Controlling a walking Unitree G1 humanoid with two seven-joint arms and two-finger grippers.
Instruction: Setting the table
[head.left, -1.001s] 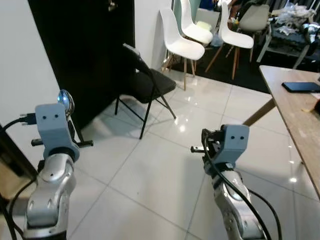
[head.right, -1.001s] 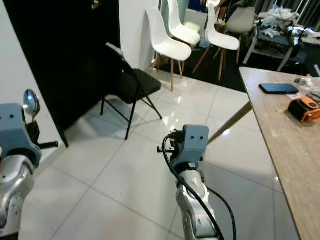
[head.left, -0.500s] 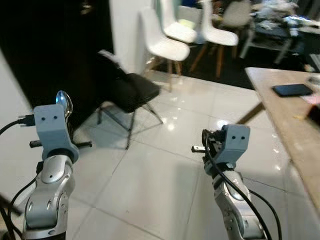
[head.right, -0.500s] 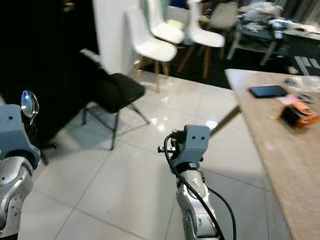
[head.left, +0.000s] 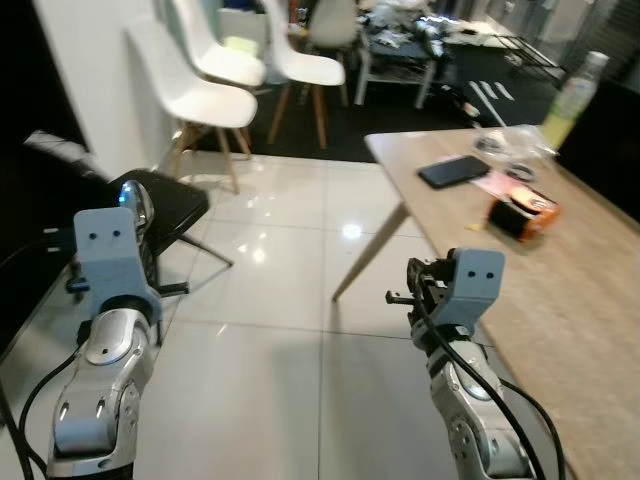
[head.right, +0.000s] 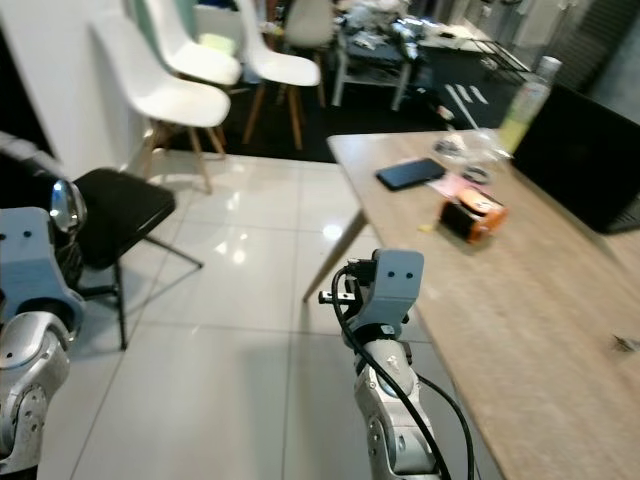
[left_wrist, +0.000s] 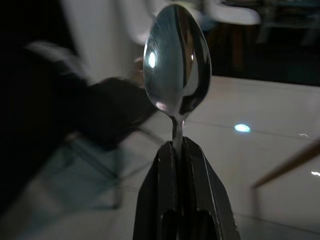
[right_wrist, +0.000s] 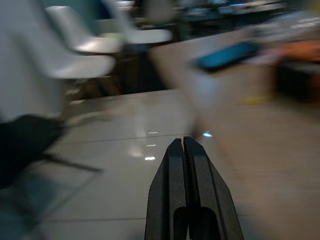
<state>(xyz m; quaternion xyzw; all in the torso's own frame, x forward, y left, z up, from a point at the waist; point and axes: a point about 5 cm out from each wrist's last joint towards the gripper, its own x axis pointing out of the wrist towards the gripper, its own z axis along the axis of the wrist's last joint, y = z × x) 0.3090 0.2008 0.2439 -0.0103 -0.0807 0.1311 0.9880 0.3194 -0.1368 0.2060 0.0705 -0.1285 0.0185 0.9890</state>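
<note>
My left tool (left_wrist: 181, 150) pinches a shiny silver spoon (left_wrist: 176, 62) by its thin handle, bowl pointing up. My right tool (right_wrist: 184, 145) is squeezed together, holding nothing.

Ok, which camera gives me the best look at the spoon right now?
The left wrist view: the spoon stands upright with its bowl sharp and close, its handle clamped between the shut fingers of the left gripper. In the eye views only the top of the bowl peeks above the left wrist housing, small and partly hidden.

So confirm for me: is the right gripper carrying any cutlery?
No, the right gripper has its jaws pressed together with nothing between them.
</note>
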